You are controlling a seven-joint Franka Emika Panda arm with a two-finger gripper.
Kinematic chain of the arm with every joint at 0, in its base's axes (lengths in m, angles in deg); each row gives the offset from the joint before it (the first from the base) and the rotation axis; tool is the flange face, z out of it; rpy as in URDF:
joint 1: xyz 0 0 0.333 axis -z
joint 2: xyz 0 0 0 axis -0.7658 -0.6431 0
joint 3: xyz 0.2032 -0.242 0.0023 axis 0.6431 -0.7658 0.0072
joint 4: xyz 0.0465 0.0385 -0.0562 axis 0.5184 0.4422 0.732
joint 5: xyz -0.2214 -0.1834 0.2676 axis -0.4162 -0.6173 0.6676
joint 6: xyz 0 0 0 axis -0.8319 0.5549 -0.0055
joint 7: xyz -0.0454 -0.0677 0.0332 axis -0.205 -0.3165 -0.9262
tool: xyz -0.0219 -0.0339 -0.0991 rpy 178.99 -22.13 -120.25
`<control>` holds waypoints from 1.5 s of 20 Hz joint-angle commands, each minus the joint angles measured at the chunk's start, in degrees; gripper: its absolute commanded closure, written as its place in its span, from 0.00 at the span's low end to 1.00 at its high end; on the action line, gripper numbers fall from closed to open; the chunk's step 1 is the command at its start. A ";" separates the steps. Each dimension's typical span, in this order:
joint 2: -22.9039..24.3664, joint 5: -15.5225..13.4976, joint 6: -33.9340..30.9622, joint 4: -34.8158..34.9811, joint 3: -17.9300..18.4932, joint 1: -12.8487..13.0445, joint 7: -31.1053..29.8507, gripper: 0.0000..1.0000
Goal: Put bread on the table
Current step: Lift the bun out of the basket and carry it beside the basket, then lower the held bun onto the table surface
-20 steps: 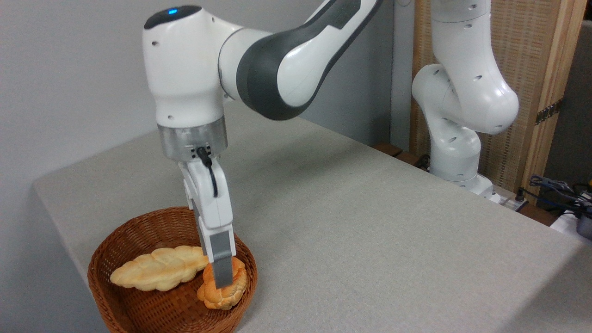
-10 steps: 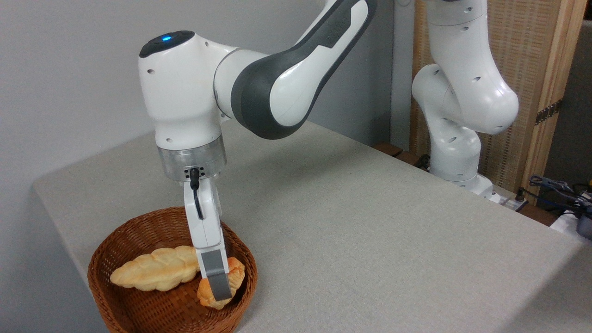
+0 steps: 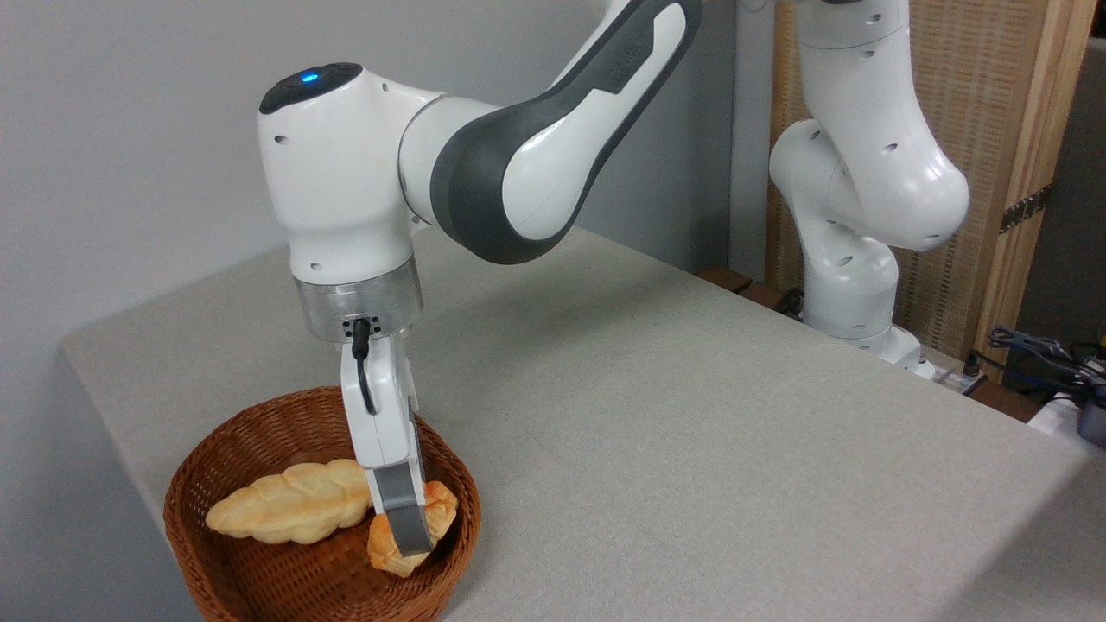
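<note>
The table (image 3: 691, 449) fills most of the view, grey-beige and cloth-like. The white arm (image 3: 518, 147) reaches down from the upper right toward the near left corner, where a basket (image 3: 251, 449) sits. Inside it a pale loaf (image 3: 285, 511) lies on the left, and the bun (image 3: 436, 510) lies tilted at the right, against the loaf's end. The gripper (image 3: 406, 531) is closing around the bun, its near finger (image 3: 402, 514) over the bun's front.

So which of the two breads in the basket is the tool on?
The small round golden-orange bun at the basket's right side; the tool is down on it. The longer, paler braided loaf lies to its left.
</note>
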 commanded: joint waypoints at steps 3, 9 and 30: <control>0.18 0.08 0.20 -0.13 0.39 0.26 0.26 0.45; 3.25 -3.26 0.03 -0.13 0.56 0.26 -10.62 0.44; 17.58 -5.11 -15.56 12.32 0.12 1.14 -18.02 0.37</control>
